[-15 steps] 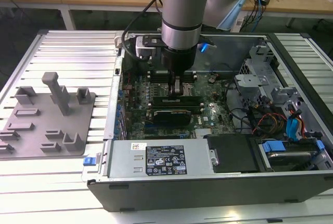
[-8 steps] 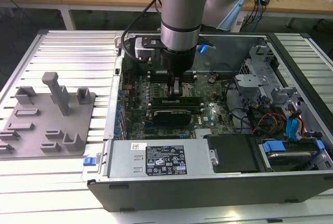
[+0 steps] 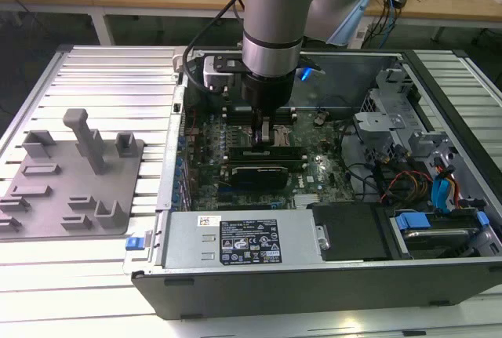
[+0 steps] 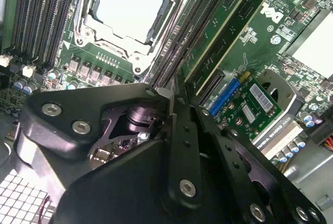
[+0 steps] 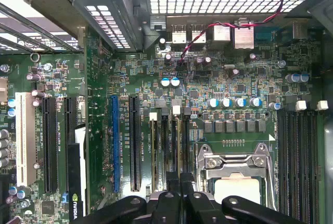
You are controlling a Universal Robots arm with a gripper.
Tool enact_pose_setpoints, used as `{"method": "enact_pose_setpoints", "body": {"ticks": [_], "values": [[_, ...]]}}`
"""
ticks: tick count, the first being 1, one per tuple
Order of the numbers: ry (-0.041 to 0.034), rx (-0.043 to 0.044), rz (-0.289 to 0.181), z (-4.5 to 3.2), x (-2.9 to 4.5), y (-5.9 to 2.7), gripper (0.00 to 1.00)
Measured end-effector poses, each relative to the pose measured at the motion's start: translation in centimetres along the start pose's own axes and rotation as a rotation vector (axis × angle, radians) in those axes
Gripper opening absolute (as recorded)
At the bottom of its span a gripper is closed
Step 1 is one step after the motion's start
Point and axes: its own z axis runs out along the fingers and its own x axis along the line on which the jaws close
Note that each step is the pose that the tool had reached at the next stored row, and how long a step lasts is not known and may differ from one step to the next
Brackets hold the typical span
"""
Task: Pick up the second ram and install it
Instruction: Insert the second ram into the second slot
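Note:
My gripper (image 3: 263, 136) reaches down into the open computer case, onto the memory slots beside the CPU socket (image 4: 127, 8). Its black fingers (image 4: 179, 130) are drawn together on the second ram (image 4: 218, 29), a long green stick standing along a slot. The stick runs straight under the fingertips, and the gripper body hides its near half. In the exterior view the second ram (image 3: 281, 151) appears as a dark bar just under the gripper. The first wrist view has the gripper (image 5: 177, 200) over the slot rows next to the CPU socket (image 5: 237, 169).
The grey holder tray (image 3: 70, 173) lies outside the case at the exterior view's left. Inside the case are a black graphics card (image 3: 259, 173), the power supply (image 3: 243, 240), drive bays and cables (image 3: 423, 181) at the exterior view's right. White slot latches (image 5: 176, 110) stand at the slot ends.

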Motion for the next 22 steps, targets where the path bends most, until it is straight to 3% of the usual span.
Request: {"method": "enact_pose_setpoints", "body": {"ticks": [5,6,22], "values": [[-0.0002,0.0,0.0,0.16,0.0,0.0,0.09],[-0.004,0.0004,0.0,0.17,-0.01,-0.01,0.09],[-0.0042,0.0003,-0.005,0.37,0.0,-0.05,0.09]]}}
